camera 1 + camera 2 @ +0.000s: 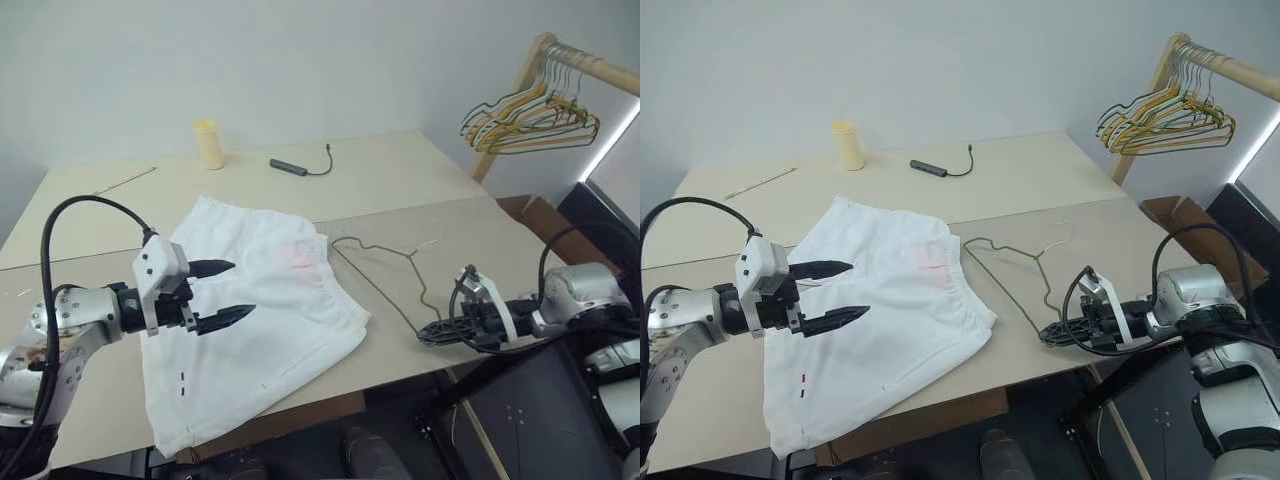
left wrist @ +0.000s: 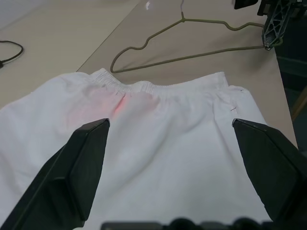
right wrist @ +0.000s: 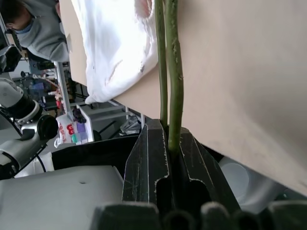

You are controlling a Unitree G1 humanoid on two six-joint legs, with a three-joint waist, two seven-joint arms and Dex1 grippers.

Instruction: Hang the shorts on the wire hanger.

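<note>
Where places are given, the table is the landmark.
Left gripper: fingers spread wide, hovering above the shorts near the table's front edge.
Shorts: flat on the table, one leg hem overhanging the front edge.
Right gripper: clamped on the hanger's end at the table's front edge.
Hanger: lying on the table, just beside the waistband.
Cup: upright near the table's far edge.
</note>
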